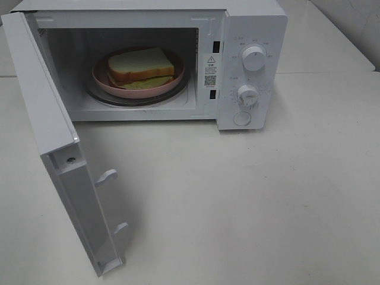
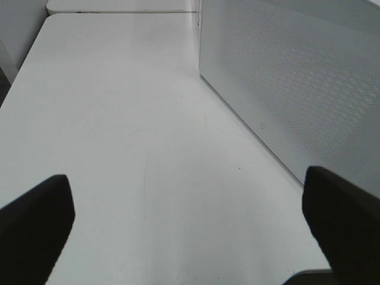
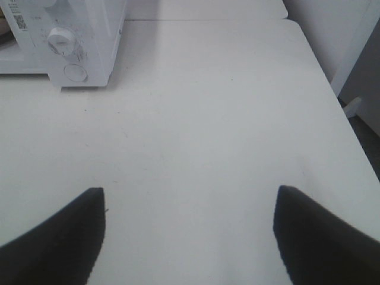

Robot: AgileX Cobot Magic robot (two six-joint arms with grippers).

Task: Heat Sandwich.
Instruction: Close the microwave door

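The sandwich, white bread with tan crust and pale green filling, lies on a round pink plate inside the open white microwave. The microwave door hangs wide open to the left. Neither gripper shows in the exterior high view. In the left wrist view the left gripper is open and empty above the table, beside the door's perforated outer face. In the right wrist view the right gripper is open and empty above the table, apart from the microwave's control panel.
The microwave has two dials and a round button on its right panel. The white table stretches in front of it. The table's right edge and a wall show in the right wrist view.
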